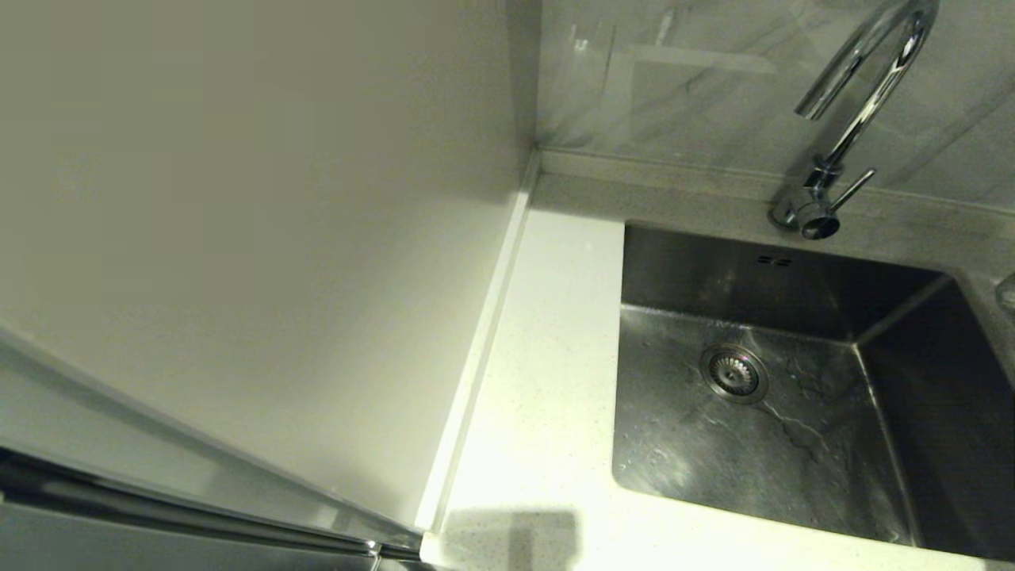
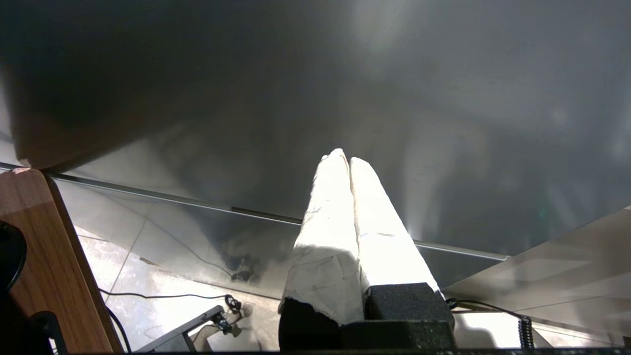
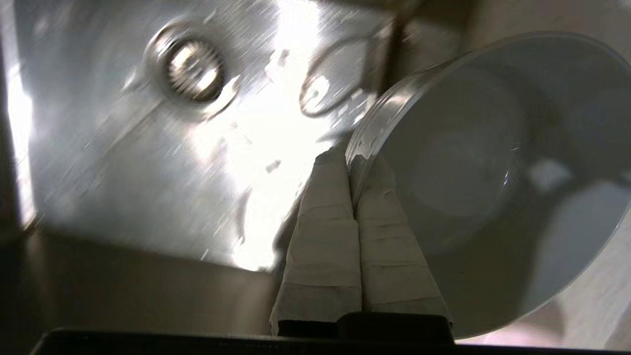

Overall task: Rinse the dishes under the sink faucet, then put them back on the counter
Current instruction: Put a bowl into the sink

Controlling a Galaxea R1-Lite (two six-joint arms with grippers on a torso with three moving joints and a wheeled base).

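Steel shows on the right of my head view: the sink (image 1: 761,412), wet around its drain (image 1: 733,373), with the faucet (image 1: 860,103) at its back edge and no arm showing. My left wrist view shows the left hand (image 2: 345,160) closed on nothing, parked below desk level. My right wrist view shows the right hand (image 3: 347,160) pinching the rim of a pale blue bowl (image 3: 488,177) over the basin (rinse seemingly still to come). Next, I judge, comes moving it into the sink.

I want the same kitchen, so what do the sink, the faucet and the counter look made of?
Sink: brushed stainless steel, judging by its dull grey streaky sheen. Faucet: polished chrome-look metal, mirror reflections. Counter: white, finely speckled, smooth, probably stone or composite.
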